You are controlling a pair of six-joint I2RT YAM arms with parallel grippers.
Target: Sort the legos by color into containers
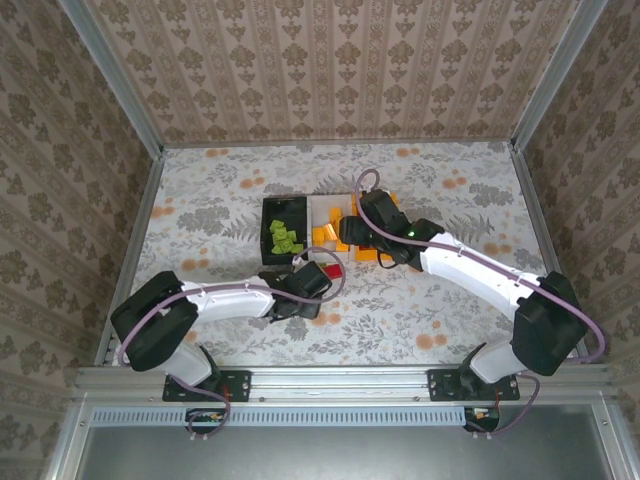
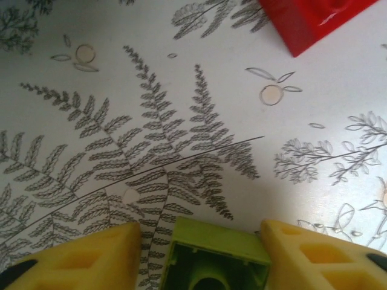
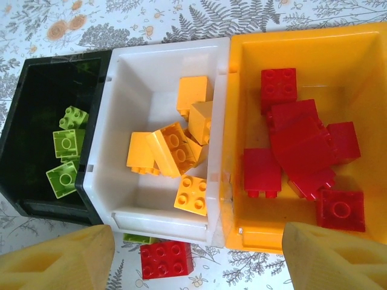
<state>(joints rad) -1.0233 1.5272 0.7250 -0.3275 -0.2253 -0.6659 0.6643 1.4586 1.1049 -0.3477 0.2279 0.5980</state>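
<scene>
Hovering with fingers spread wide, the right hand (image 3: 199, 266) is carrying nothing. Below it, lime green plastic bricks (image 3: 66, 145) are lying in the black rectangular plastic bin (image 3: 36, 99), orange plastic bricks (image 3: 172, 148) in the white plastic bin (image 3: 145, 78), red plastic bricks (image 3: 302, 142) in the orange plastic bin (image 3: 344, 66). The left hand (image 2: 199, 263) is straddling one lone lime green brick (image 2: 211, 251) on the fern-printed desk (image 2: 181, 90) (clamped or loose, cannot tell), an oblong red brick (image 2: 308, 21) lying nearby.
</scene>
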